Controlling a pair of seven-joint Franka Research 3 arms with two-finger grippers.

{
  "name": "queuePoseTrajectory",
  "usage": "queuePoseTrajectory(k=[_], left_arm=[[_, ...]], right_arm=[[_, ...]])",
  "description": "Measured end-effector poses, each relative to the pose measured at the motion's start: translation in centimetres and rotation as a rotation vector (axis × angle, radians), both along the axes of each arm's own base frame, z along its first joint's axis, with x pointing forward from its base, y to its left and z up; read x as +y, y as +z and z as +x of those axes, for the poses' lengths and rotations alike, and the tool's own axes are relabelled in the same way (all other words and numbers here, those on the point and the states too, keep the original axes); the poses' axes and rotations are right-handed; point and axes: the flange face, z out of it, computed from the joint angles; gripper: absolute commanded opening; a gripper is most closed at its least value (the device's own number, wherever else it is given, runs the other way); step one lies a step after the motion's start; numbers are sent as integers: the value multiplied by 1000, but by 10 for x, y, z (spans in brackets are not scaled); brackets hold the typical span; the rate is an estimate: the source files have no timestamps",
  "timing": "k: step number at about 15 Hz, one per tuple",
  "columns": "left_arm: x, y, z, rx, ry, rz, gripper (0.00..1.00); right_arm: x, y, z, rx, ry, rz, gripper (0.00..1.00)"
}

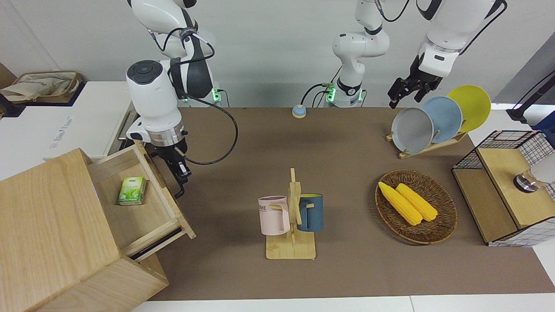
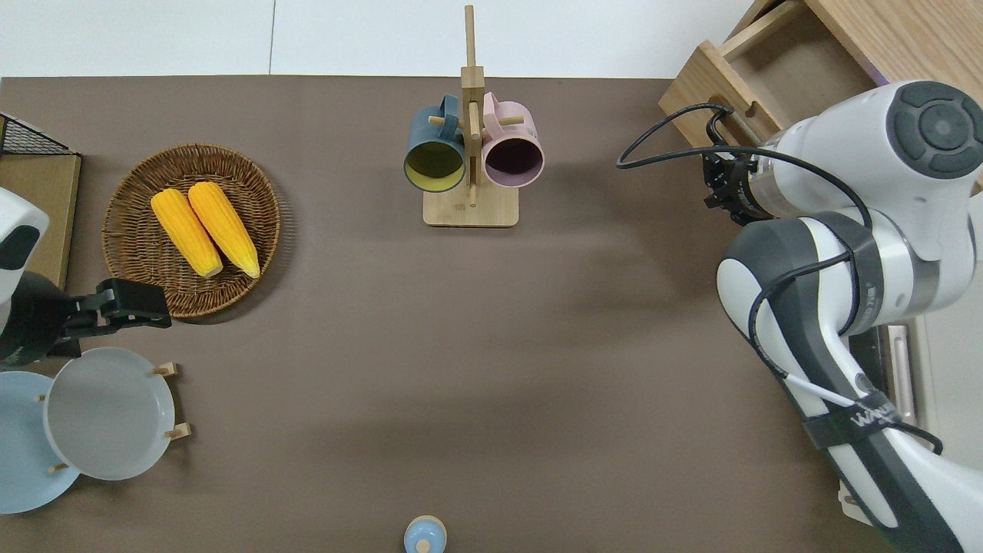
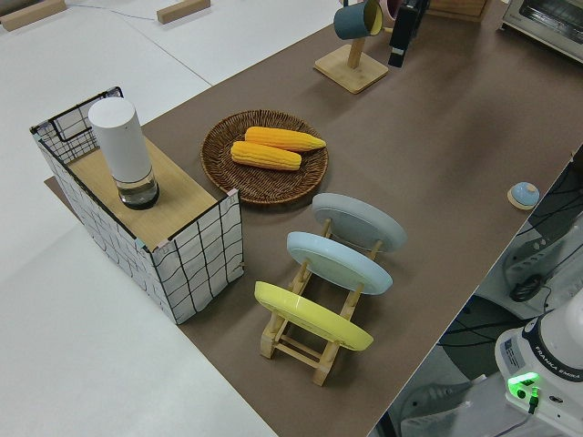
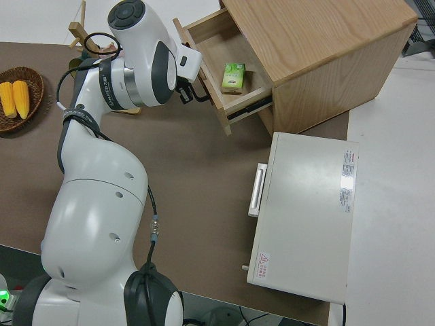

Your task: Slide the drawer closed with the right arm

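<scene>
The tabletop (image 1: 338, 173) is covered with a brown mat. At the right arm's end of it stands a big wooden box (image 1: 47, 225), and the drawer (image 1: 138, 203) is pulled out of this box and stands open. A white toaster oven (image 4: 306, 217) is beside the box, nearer to the robots. The right arm (image 1: 156, 99) reaches down to the front of the drawer, and the right gripper (image 1: 180, 180) is just beside the drawer front; I cannot tell if its fingers are released or clenched, and I cannot tell if they touch the handle. The left arm is parked, and the left gripper (image 1: 405, 91) is open. In the middle of the tabletop is a wooden mug stand (image 1: 291, 225) with a pink mug (image 1: 274, 215) and a blue mug (image 1: 310, 212). A small green carton (image 1: 132, 190) lies inside the drawer.
</scene>
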Motion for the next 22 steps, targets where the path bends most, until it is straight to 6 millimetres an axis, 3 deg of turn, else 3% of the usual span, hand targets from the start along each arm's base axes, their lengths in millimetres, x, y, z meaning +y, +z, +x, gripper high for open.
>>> queuePoseTrajectory(k=[10,17,22], left_arm=[[0,0,0,0,0,0,993],[0,0,0,0,0,0,993],[0,0,0,0,0,0,993]], right_arm=[[-83,0,26,-55,-25,-41,0],[-118,-15,36,-96,-22,-54,0],[-121,-15,36,-95,12,-64,0]])
